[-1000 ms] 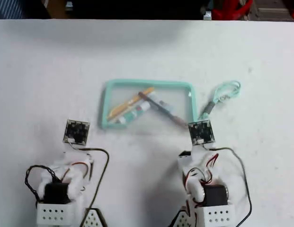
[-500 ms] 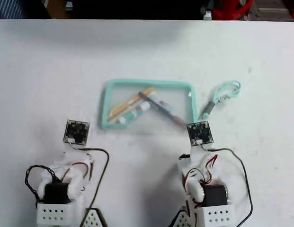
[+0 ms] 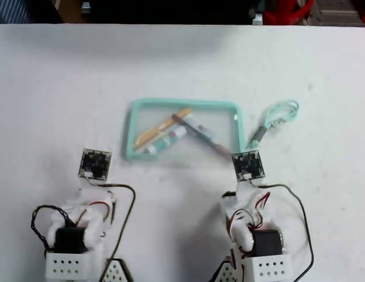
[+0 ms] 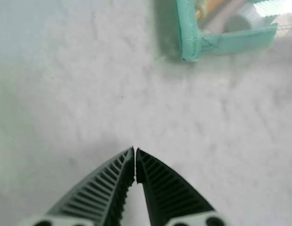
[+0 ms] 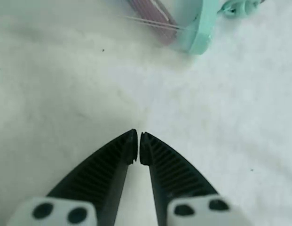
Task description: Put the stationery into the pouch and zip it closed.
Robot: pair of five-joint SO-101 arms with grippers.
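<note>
Against the frame of one second ago, the right arm's (image 3: 253,235) wrist board is noted marginally shifted back from the pouch; no shift is noted over the last half second. The left arm (image 3: 70,235) is unchanged.

The pouch (image 3: 183,103), clear-walled with a teal border, is found flat on the white table (image 3: 64,76). Three items are seen through its wall: an orange pencil (image 3: 161,128), a white-and-green tube (image 3: 167,141) and a dark pen (image 3: 197,132) laid crossing them. Whether the zip is closed cannot be told. A teal wrist strap (image 3: 280,114) is trailed from the pouch's right end.

Print on the tube is too small to be read.

The left gripper (image 4: 135,155) is found with fingers pressed together, nothing held. The pouch's (image 4: 188,42) corner is placed ahead of its fingertips, towards the right arm, well apart.

The right gripper (image 5: 138,141) is likewise closed tip to tip and empty. The pouch's (image 5: 202,33) other near corner is placed ahead of these fingertips, near but not touching.
</note>
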